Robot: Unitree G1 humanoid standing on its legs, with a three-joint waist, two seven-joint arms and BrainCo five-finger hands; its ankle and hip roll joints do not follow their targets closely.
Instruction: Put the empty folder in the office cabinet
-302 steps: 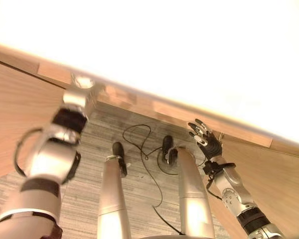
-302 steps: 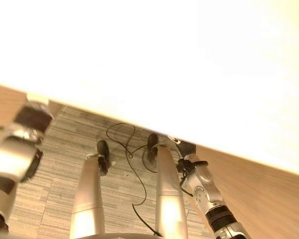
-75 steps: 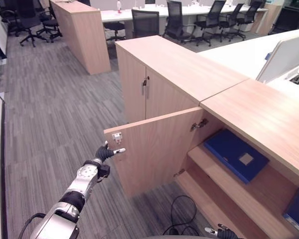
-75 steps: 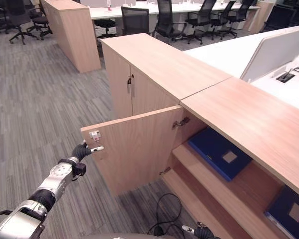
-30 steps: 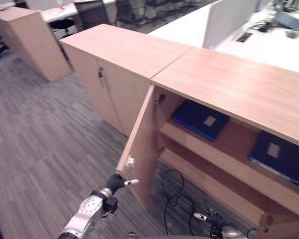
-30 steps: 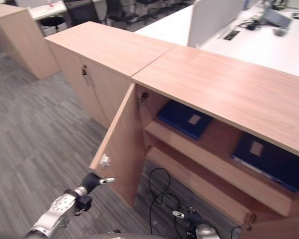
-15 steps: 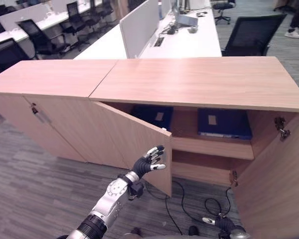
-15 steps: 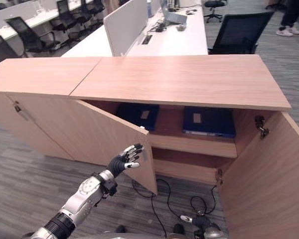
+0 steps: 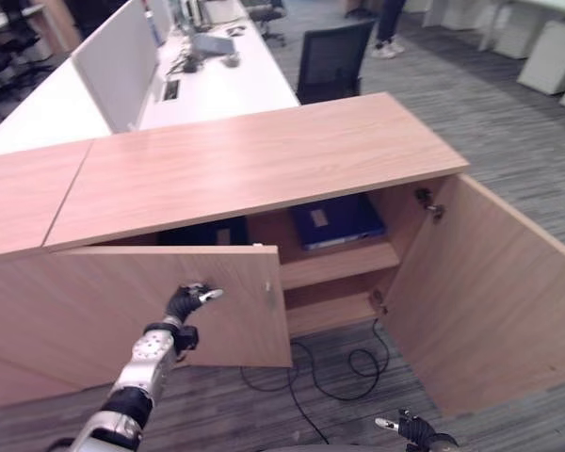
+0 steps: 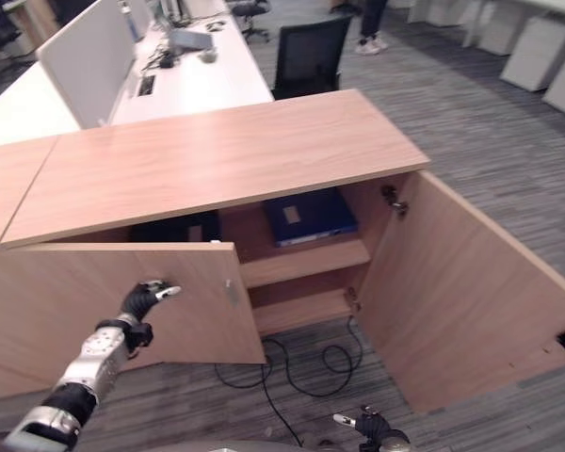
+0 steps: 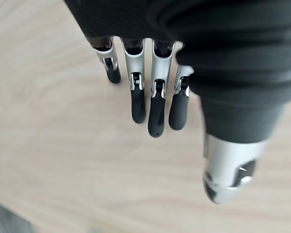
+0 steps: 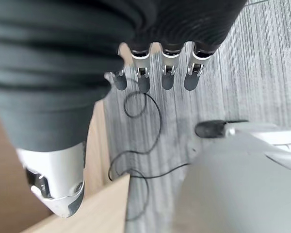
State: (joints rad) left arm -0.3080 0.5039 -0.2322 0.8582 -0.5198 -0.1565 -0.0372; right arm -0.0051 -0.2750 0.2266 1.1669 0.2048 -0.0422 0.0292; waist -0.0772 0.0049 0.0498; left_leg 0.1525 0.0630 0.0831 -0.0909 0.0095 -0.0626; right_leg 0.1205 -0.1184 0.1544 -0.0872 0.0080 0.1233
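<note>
The wooden office cabinet (image 9: 264, 160) stands before me with its right door (image 9: 480, 292) swung wide open. A blue folder (image 9: 337, 220) lies flat on the upper shelf, and a darker one (image 9: 207, 232) shows beside it behind the left door (image 9: 250, 315). My left hand (image 9: 186, 299) is open, its straight fingers (image 11: 155, 104) against that door's outer wooden face. The left door stands partly shut across the opening. My right hand (image 9: 410, 430) hangs low over the floor, open and holding nothing, with fingers (image 12: 167, 73) straight.
Behind the cabinet runs a white desk (image 9: 217, 85) with a grey divider screen (image 9: 118, 61) and a black office chair (image 9: 331, 58). A person's legs (image 9: 391, 24) show at the far back. White pedestal units (image 9: 551, 56) stand at the far right on grey carpet.
The camera has swung right along the cabinet. The left door has turned further towards shut, and my left hand now rests on its outer face. The right hand stays low.
</note>
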